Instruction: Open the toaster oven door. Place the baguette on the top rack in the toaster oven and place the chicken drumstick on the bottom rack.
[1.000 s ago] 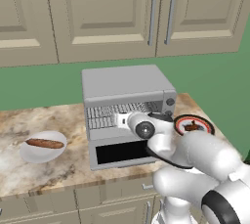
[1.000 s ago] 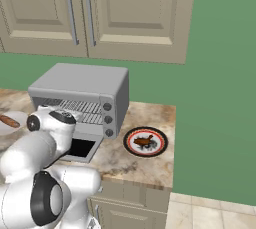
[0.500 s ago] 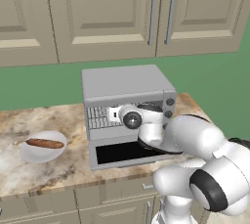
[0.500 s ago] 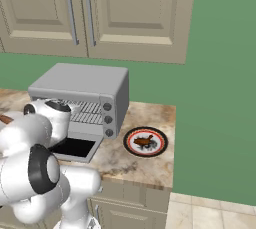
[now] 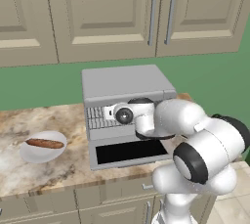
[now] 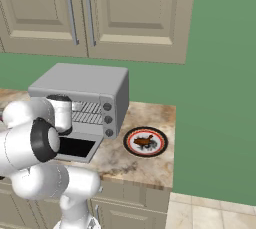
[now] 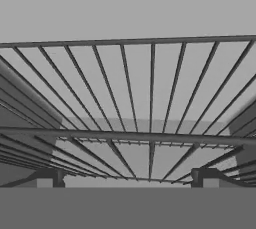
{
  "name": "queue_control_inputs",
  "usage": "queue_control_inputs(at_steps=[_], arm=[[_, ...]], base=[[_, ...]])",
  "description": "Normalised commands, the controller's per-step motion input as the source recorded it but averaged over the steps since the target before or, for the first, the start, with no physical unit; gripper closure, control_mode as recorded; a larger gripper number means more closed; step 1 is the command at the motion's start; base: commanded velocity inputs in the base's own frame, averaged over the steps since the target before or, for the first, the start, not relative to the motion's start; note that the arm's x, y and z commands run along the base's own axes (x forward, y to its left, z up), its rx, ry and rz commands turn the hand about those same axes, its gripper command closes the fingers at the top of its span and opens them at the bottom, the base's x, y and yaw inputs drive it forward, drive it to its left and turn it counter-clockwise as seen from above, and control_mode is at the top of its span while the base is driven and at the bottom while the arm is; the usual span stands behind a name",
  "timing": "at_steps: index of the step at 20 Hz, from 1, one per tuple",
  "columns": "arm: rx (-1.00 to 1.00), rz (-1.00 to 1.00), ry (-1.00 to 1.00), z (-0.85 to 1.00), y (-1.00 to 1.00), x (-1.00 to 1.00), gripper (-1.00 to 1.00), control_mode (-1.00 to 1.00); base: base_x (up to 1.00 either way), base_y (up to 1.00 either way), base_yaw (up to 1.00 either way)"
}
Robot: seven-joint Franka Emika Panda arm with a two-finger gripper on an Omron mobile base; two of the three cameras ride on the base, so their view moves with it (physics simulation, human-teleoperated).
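The silver-grey toaster oven [image 5: 124, 83] stands on the counter with its door [image 5: 129, 153] folded down flat in front. My hand [image 5: 125, 115] is at the oven's mouth, pointing inside. In the hand view my gripper [image 7: 127, 178] is open and empty, close to the silver wire bars of a rack [image 7: 150, 88]; a second grid [image 7: 95, 155] shows beyond it, and I cannot tell which is the top rack. The baguette [image 5: 45, 144] lies on a white dish [image 5: 34, 155] left of the oven. The chicken drumstick [image 6: 145, 141] sits on a red-rimmed plate [image 6: 131, 135] to the oven's right.
Beige wall cabinets [image 5: 112, 12] hang above the oven against a green wall. The marble counter [image 5: 49, 179] ends just right of the drumstick plate. My elbow [image 5: 205, 154] bulks in front of the counter's right part.
My arm has swung up and to the left, carrying the hand a little further left across the oven's mouth. The gripper stayed open. Door, baguette and drumstick have not moved.
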Motion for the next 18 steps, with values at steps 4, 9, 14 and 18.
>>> queue_control_inputs(at_steps=[4,9,14,18], arm=[[-0.03,0.01,0.00,-0.40,0.00,0.36,-1.00,-1.00],[-0.03,0.02,0.08,-0.58,0.00,0.18,-1.00,-1.00],[-0.01,0.02,0.25,-0.84,0.00,0.02,-1.00,-1.00],[0.00,0.00,0.49,-0.57,0.01,-0.57,-1.00,-1.00]], base=[[0.00,0.00,0.00],[0.00,0.00,0.00],[0.00,0.00,0.00],[0.00,0.00,0.00]])
